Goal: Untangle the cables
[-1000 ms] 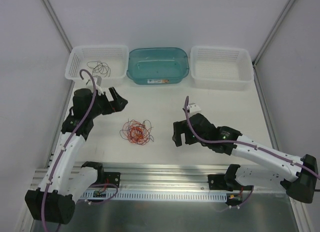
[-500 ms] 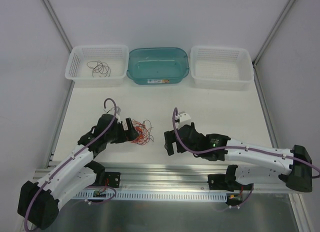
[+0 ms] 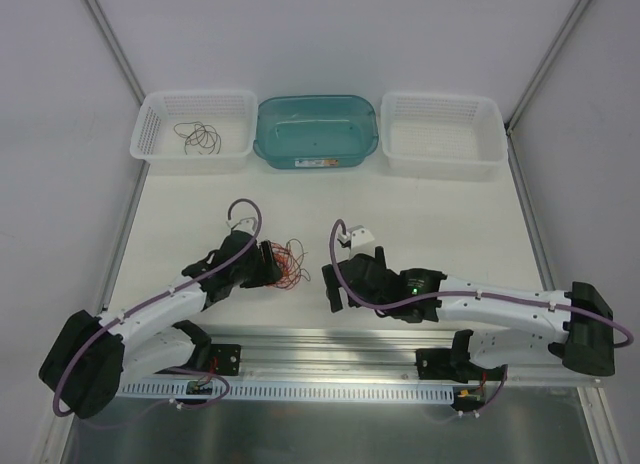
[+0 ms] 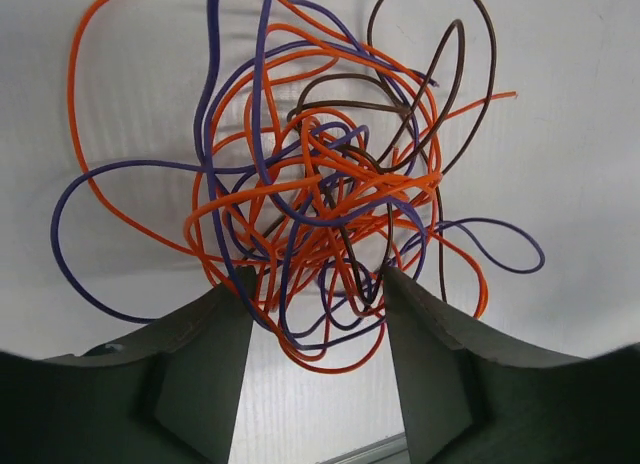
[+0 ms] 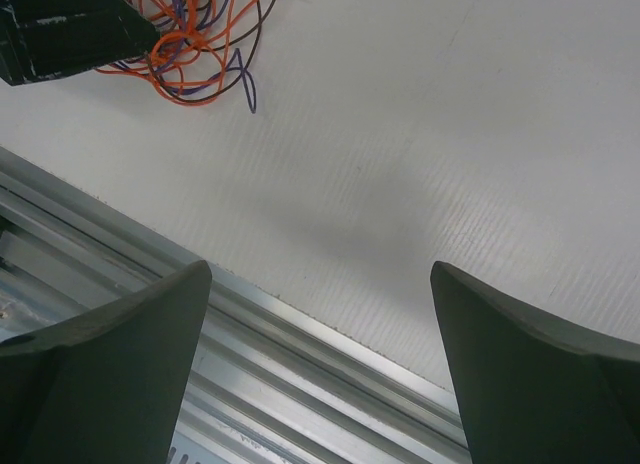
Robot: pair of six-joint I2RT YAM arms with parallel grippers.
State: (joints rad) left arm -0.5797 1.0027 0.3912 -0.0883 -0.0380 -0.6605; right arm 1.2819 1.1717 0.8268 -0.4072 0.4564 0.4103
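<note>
Extended low, left gripper (image 4: 318,280) seemingly straddles cables (image 4: 320,174).

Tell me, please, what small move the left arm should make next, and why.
Probably close the left gripper on the strands: its fingers stand apart at the edge of the cables, with orange and purple loops lying in the gap, so it would catch a few. The right gripper is open over the table beside them.
</note>
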